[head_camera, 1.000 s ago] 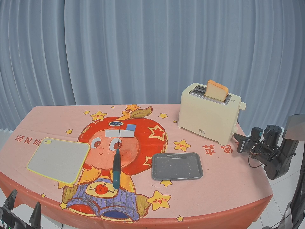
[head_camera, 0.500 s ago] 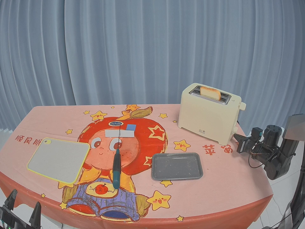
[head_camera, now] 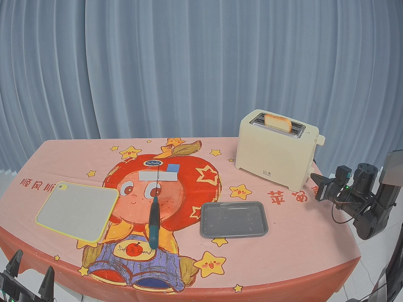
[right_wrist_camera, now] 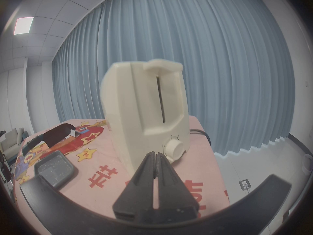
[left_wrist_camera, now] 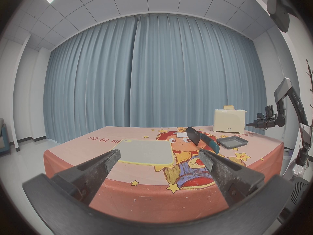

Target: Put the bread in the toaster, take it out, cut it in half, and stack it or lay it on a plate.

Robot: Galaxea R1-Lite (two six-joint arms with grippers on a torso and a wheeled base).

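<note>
The bread [head_camera: 278,123] sits in the toaster [head_camera: 273,156] at the table's far right corner, its upper part showing. By my reading, lifting it out, halving it and plating it are still to do. My right gripper [right_wrist_camera: 156,155], fingers pressed together, hangs just off the toaster's lever end, near the table edge. My left gripper [left_wrist_camera: 158,154], spread wide, hangs low off the near edge. The cutting board [head_camera: 77,209], knife [head_camera: 154,223] and plate [head_camera: 234,219] lie well apart.

Smooth cream plastic toaster [head_camera: 275,156], matt grey tray [head_camera: 234,219] — speckled, printed cloth tablecloth [head_camera: 294,235]
</note>
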